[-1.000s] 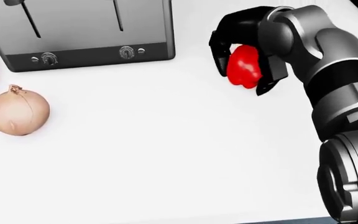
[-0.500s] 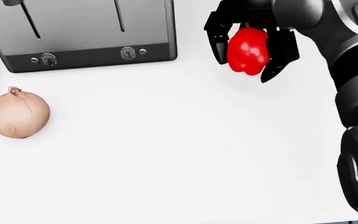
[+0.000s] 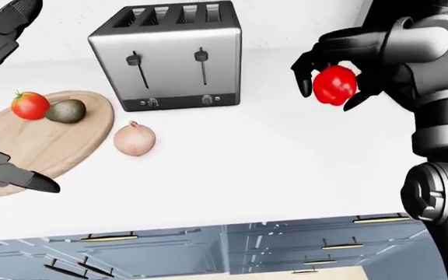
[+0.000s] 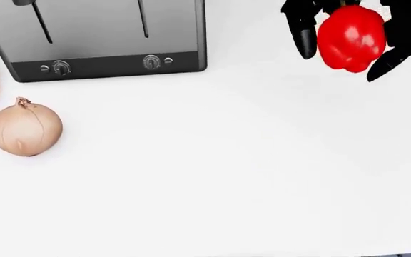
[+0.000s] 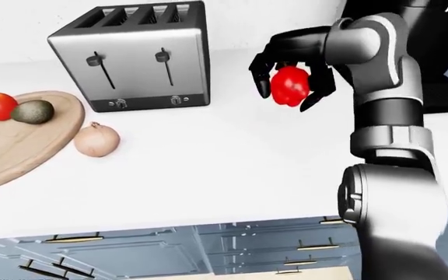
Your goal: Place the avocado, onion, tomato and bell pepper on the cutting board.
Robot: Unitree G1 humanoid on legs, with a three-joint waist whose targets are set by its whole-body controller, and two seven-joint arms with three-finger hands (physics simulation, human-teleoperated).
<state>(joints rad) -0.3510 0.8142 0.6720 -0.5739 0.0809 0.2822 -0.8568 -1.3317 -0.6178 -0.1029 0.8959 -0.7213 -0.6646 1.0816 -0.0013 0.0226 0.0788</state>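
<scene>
Right hand point(image 5: 290, 79) is clenched around the red bell pepper point(image 5: 289, 86), held above the counter; it must be carried leftward to the cutting board point(image 5: 18, 137).

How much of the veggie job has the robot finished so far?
About half. The tomato and avocado already sit on the board. The right hand grips the red pepper up in the air, right of the toaster. The onion lies on the counter beside the board, untouched. The left hand is open.
</scene>
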